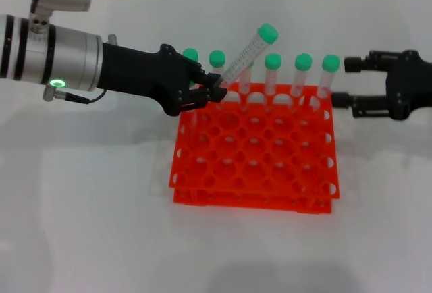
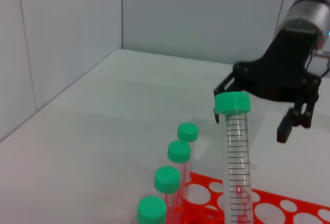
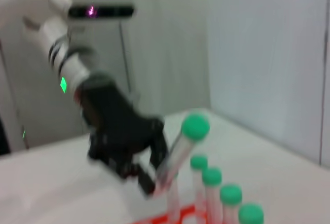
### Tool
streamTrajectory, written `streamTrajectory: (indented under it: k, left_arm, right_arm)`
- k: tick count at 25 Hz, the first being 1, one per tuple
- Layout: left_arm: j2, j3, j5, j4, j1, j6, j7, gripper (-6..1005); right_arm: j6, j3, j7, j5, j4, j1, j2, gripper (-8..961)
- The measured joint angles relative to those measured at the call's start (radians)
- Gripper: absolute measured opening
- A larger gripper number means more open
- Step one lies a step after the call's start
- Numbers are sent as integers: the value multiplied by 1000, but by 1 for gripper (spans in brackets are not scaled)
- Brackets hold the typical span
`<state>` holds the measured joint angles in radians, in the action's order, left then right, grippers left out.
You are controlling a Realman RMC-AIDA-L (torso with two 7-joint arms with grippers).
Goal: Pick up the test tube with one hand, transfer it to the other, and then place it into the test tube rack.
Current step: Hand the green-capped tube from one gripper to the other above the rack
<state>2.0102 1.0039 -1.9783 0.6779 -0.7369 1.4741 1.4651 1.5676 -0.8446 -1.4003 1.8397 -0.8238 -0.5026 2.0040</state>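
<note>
Left gripper (image 1: 214,89) clamping tilted test tube (image 1: 247,55) — over rack (image 1: 256,165), right gripper (image 1: 348,82) agape.

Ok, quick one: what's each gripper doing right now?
Left gripper: closed on the lower part of the tilted test tube, over the back row of the rack.
Right gripper: open, empty, just right of the rack.

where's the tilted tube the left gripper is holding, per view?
Head: the test tube leans above the rack's far edge.
Left wrist: the tube stands at bottom centre-right, cap up.
Right wrist: centre, slanted, cap uppermost.
Shared landmark: the row of other green-capped tubes in the test tube rack.
</note>
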Motion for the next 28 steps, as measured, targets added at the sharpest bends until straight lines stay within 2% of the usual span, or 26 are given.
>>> streamTrajectory:
  k: [11,17,28]
  left_arm:
    - [18,3,-14,1,-6,-16,-10,215]
    - [26,2,-14,1,-6,-28,-33,217]
    - [40,3,-15,0,-7,-52,-59,221]
  right_arm:
    - [-21,-7,13,-181,152,-15,7,762]
    - [-23,-9,87,-281,267,-19,9,761]
    - [-25,-13,203,-356,452,-84,21,759]
